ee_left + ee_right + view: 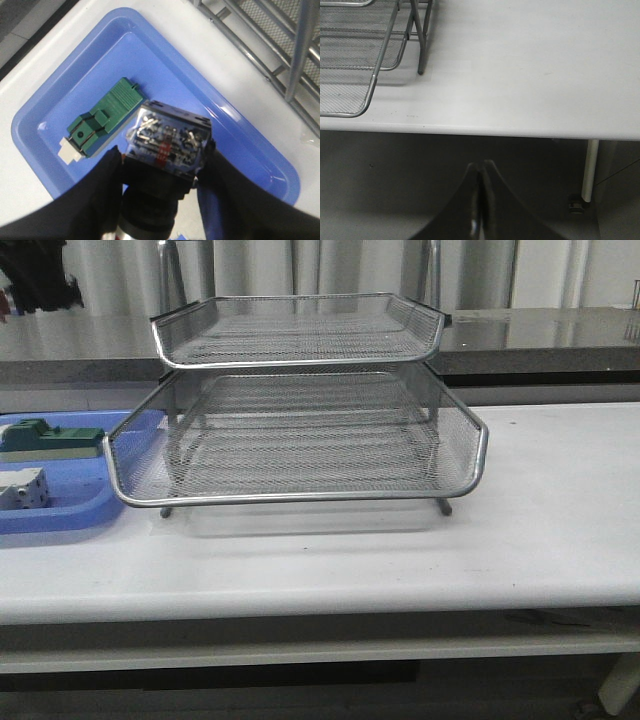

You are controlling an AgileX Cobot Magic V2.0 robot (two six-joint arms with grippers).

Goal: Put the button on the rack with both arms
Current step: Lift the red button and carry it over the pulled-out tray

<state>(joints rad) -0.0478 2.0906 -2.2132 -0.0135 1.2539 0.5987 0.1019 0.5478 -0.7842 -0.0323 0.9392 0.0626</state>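
The white table (540,540) runs across the room, with a grey counter (540,335) behind it. The rack (300,440) stands near the table's middle, its wire-mesh tiers stacked one above the other; the lower tier (300,455) juts farther forward than the upper tier (300,330). Both visible tiers carry nothing. Two short metal feet (444,507) show under the front rim.

Just to the left of the rack lies a flat blue tray (60,515), its near rim close to the rack's left corner. In the tray rest a green block (50,438) and a white block (22,488), apart from each other.

The left gripper (162,165) hangs over the blue tray (60,115), above its bottom (only the left arm shows in the front view). Its two black fingers (97,185) are pinched on the button (167,140), one on each side. The clear-cased rear block with its metal terminals faces the camera; the dark round body runs down between the fingers, and the cap is probably hidden below. The green block (102,117) lies on the tray floor just beside the held button.

The right gripper (480,200) sits off the table's front edge, its fingers pressed together with nothing between them. The rack's corner (355,65) lies well apart from it.
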